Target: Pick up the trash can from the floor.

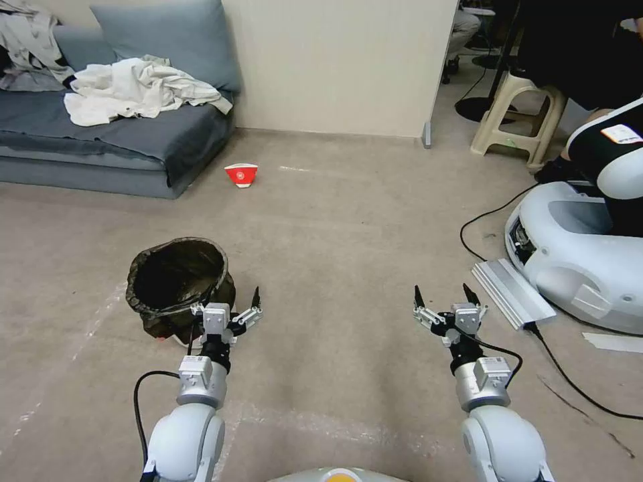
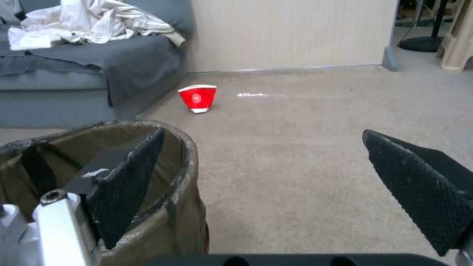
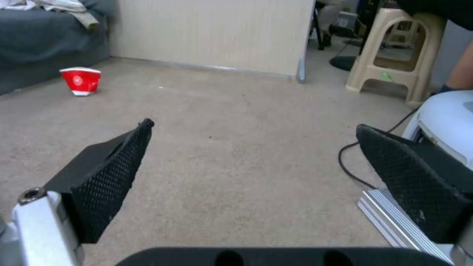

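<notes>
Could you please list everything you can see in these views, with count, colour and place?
trash can: one, dark bag over the rim, on the floor front left.
paper bowl: one, red and white, on the floor near the sofa.
sofa: one, grey-blue, back left.
clothes: pale heap, on the sofa.
stool: one, beige, back right.
second robot: one, white, right.
cable: black, on the floor beside it.
metal rail: one, silver, right floor.
floor: beige carpet.
left gripper: jaws open, one finger over the can's rim.
right gripper: jaws open, above bare carpet.
</notes>
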Tool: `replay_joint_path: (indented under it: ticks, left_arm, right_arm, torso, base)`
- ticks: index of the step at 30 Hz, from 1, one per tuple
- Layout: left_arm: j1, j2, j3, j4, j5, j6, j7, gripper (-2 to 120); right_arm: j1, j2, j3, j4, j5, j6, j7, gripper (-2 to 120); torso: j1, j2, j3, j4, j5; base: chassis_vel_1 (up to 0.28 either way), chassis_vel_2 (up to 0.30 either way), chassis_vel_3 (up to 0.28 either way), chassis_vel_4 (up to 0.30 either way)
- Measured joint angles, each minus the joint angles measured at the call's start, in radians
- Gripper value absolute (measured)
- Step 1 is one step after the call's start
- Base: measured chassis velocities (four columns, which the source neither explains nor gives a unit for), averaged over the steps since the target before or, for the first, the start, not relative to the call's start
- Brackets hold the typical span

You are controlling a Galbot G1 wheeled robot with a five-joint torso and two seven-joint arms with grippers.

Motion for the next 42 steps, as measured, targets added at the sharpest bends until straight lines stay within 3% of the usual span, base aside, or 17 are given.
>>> replay_joint_path:
  ticks: [21,25,28,29,34,41,42]
  left_arm:
    - [0.0,0.0,0.0,0.0,0.0,0.0,0.0,100]
    - [0.014,0.0,-0.006,-0.032,0.001,0.003,-0.005,100]
    - [0.058,0.002,-0.031,-0.142,0.007,0.016,-0.028,100]
    - [0.058,0.002,-0.031,-0.142,0.007,0.016,-0.028,100]
    - [0.115,0.005,-0.062,-0.287,0.018,0.035,-0.058,100]
    - [0.196,0.01,-0.106,-0.483,0.031,0.06,-0.1,100]
    - [0.196,0.01,-0.106,-0.483,0.031,0.06,-0.1,100]
  right_arm:
    - [0.0,0.0,0.0,0.0,0.0,0.0,0.0,100]
    - [-0.002,0.009,-0.004,0.035,0.002,-0.022,0.0,100]
    - [-0.007,0.041,-0.022,0.155,0.012,-0.097,0.009,100]
    - [-0.007,0.041,-0.022,0.155,0.012,-0.097,0.009,100]
    - [-0.014,0.085,-0.046,0.317,0.026,-0.198,0.023,100]
    - [-0.017,0.088,-0.062,0.344,0.042,-0.225,0.03,100]
    - [-0.017,0.088,-0.062,0.344,0.042,-0.225,0.03,100]
  torso:
    - [0.0,0.0,0.0,0.0,0.0]
    - [0.0,0.0,0.0,-0.0002,-0.0002]
    - [0.0,0.0,0.0,0.0002,-0.0001]
    - [0.0,0.0,0.0,0.0002,-0.0001]
    - [0.0,0.0,0.0,-0.0001,-0.0003]
    - [0.0,0.0,0.0,-0.0001,0.0003]
    - [0.0,0.0,0.0,-0.0001,0.0003]
  base:
    - [0.0,0.0,0.0,0.0]
    - [0.0,0.0,0.0,0.0]
    - [0.0,0.0,0.0,0.0]
    - [0.0,0.0,0.0,0.0]
    - [0.0,0.0,0.0,0.0]
    - [0.0,0.0,0.0,0.0]
    - [0.0,0.0,0.0,0.0]
